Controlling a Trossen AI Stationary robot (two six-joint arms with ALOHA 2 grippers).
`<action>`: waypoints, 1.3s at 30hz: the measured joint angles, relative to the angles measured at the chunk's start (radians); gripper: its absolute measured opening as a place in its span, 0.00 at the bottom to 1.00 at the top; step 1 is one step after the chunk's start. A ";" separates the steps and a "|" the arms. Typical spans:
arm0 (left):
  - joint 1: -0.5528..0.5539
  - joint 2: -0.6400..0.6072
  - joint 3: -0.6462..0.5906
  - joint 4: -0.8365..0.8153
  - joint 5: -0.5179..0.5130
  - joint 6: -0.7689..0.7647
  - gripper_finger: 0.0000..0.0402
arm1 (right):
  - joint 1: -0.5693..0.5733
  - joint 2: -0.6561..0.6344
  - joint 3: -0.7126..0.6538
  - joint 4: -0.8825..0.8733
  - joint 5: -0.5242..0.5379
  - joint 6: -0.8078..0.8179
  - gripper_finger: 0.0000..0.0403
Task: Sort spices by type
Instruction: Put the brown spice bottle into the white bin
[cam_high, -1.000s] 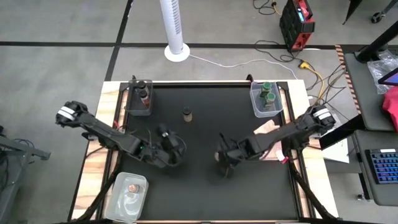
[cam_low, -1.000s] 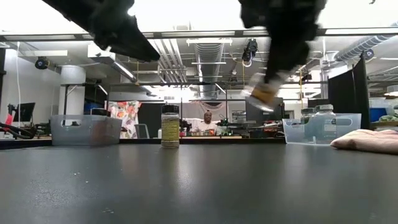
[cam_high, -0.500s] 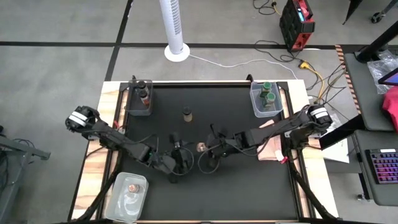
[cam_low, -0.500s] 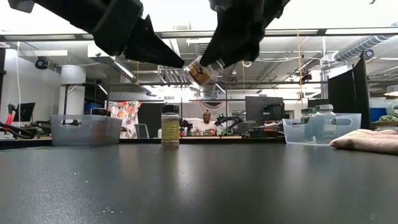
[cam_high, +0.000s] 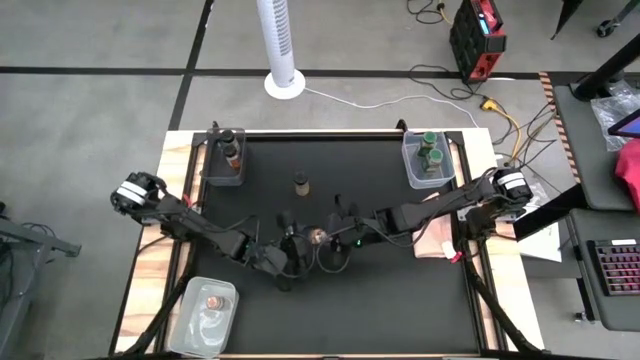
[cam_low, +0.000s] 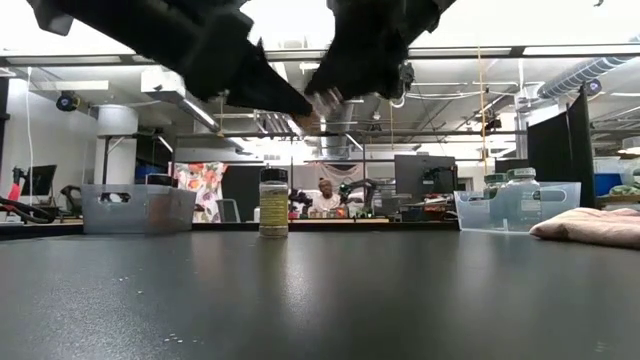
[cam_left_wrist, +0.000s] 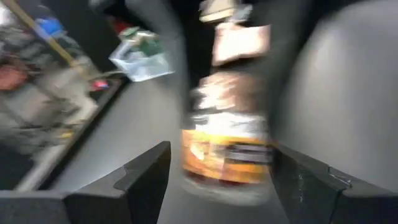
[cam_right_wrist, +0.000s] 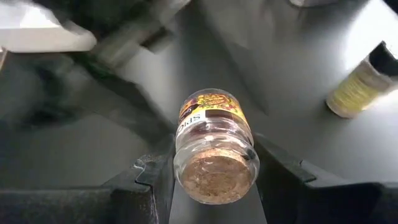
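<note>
Above mid-table, right gripper (cam_right_wrist: 214, 180) clamps spice jar (cam_right_wrist: 214, 146); lid hidden.

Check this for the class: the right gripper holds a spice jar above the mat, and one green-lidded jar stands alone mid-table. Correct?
One slip: the lone jar mid-table has a dark lid, not green, as the high view shows. The green-lidded jars sit in a tub. The right gripper does hold a spice jar above the mat.

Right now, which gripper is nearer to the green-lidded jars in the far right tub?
Right. The right gripper, holding a spice jar mid-table, sits closer to the green-lidded jars; the left gripper is just beyond it, farther away.
</note>
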 joint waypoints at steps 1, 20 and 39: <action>0.000 0.009 0.000 0.017 -0.022 0.015 0.62 | 0.001 0.000 0.002 0.010 -0.001 -0.001 0.41; 0.001 0.020 0.000 0.040 -0.084 0.075 0.44 | 0.000 -0.002 0.005 0.018 0.013 -0.029 0.42; -0.061 0.017 -0.231 0.768 0.112 0.274 0.43 | 0.083 -0.195 -0.135 0.143 0.084 -0.221 0.92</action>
